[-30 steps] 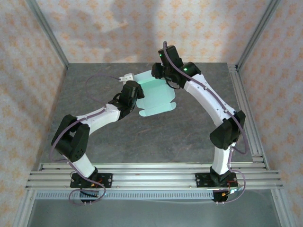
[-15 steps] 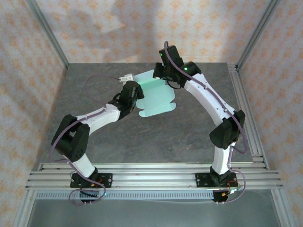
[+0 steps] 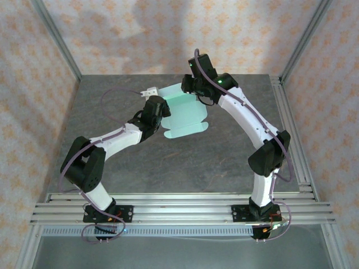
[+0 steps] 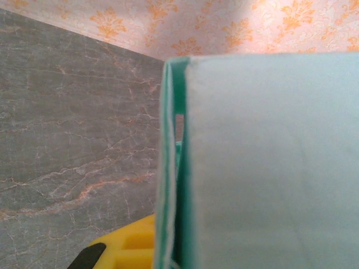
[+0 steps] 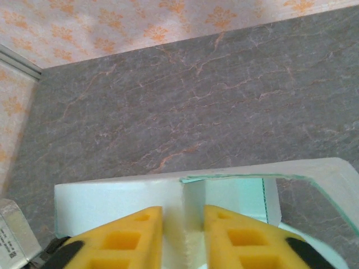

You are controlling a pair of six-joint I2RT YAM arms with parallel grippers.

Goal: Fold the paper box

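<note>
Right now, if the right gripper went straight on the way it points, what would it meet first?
The box: its card stands between the fingers of the right gripper, a panel just ahead of the tips. Past that lies the table, though depth is hard to judge.

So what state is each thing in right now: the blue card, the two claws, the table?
paper box: partly folded and held up above the table, not yet a box; its left edge is folded up double.
left gripper: shut on the paper box's left edge.
right gripper: fingers a narrow gap apart, astride a raised fold at the box's far edge; unclear whether it grips.
table: grey marbled top, with the box held above it.
</note>
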